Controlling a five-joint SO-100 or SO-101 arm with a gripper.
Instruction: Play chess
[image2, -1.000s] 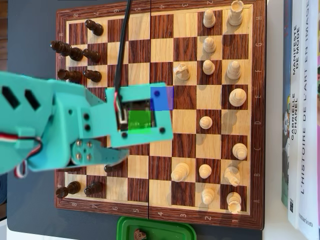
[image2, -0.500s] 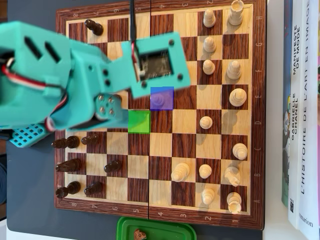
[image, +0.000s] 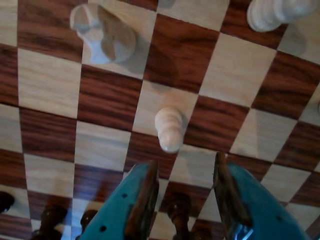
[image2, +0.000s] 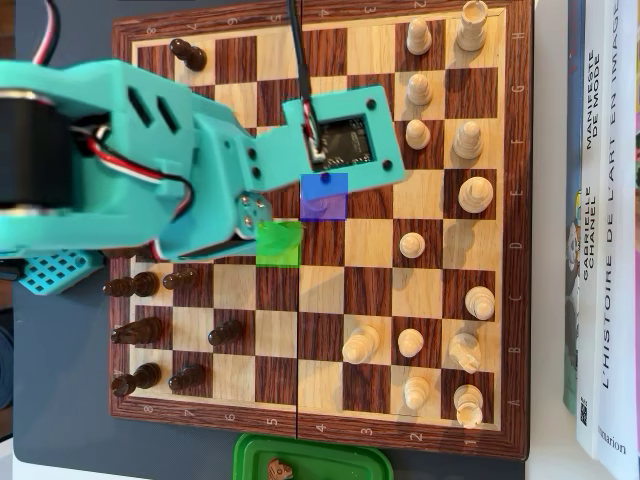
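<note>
In the wrist view, the gripper (image: 184, 175) is seen at the bottom edge with its two teal fingers (image: 131, 210) spread apart and nothing held between them. Just beyond the fingertips, a white pawn (image: 169, 128) stands untouched on the board (image: 45, 85), on a light square. Dark pieces (image: 50, 220) are partly hidden below and behind the fingers, and they are cut off by the frame. Farther from the pawn, a white knight (image: 102, 32) stands at upper left, and another white piece (image: 277, 12) is cropped at the top right corner.

In the overhead view, the pawn is covered by a blue overlay (image2: 324, 196) and the arm (image2: 150, 160). A green container (image2: 310, 460) is cropped below the board, with a small brown object (image2: 279, 467) inside.
</note>
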